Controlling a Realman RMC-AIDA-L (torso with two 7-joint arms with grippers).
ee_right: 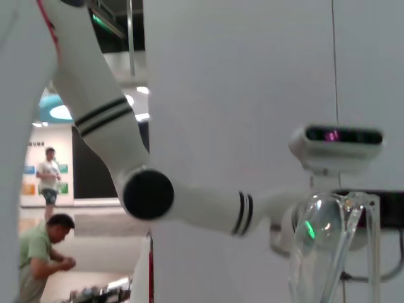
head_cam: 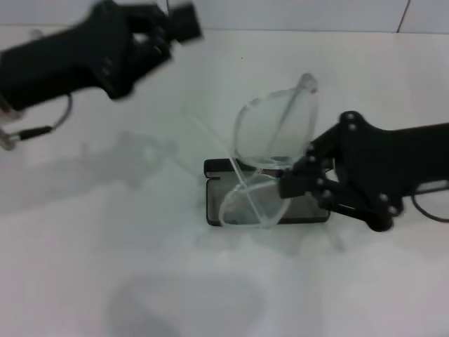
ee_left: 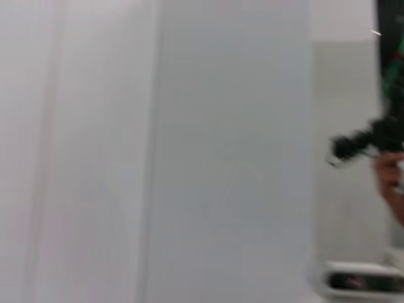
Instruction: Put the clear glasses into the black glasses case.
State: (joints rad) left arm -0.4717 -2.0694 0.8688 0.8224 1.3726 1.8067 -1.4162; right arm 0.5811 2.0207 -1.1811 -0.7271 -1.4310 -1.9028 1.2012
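Head view: clear glasses [head_cam: 270, 151] above black glasses case [head_cam: 266, 200].

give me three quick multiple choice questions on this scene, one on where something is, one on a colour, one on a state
1. Where is the right gripper?
A. at the clear glasses above the black glasses case
B. raised at the table's far left
C. out of view

2. What colour is the case's outside?
A. white
B. black
C. red

3. How do the glasses sit?
A. folded flat inside the case
B. flat on the table beside the case
C. tilted up, partly over the case

Answers:
1 A: the head view shows it at the clear glasses over the black glasses case; the left gripper is the one at the upper left.
2 B: its rim is black.
3 C: one lens sticks up while the lower part overlaps the case.
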